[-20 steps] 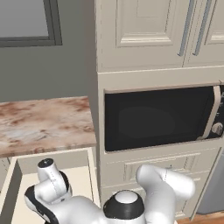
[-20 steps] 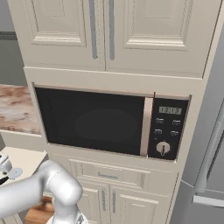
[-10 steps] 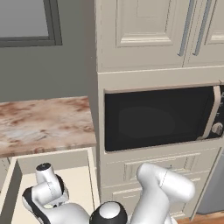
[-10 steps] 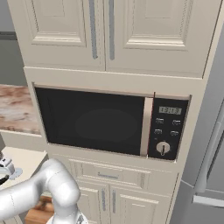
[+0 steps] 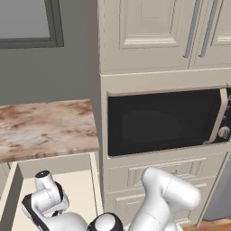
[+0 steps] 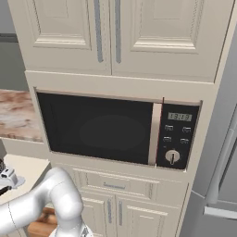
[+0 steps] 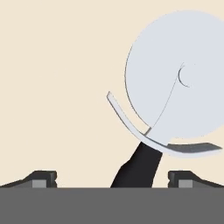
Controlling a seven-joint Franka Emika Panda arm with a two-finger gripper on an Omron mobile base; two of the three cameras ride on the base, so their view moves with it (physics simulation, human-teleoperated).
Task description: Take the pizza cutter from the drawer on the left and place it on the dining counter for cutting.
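The arm bends low and sweeps to the robot's left, its elbow raised at mid-height and its forearm reaching down toward the lower left of the left base view. In the hand view the end effector (image 7: 111,179) has its fingers (image 7: 43,178) spread wide apart, nothing gripped.

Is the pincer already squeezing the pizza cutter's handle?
No, the fingertips stand wide apart either side of the pizza cutter handle, untouched.
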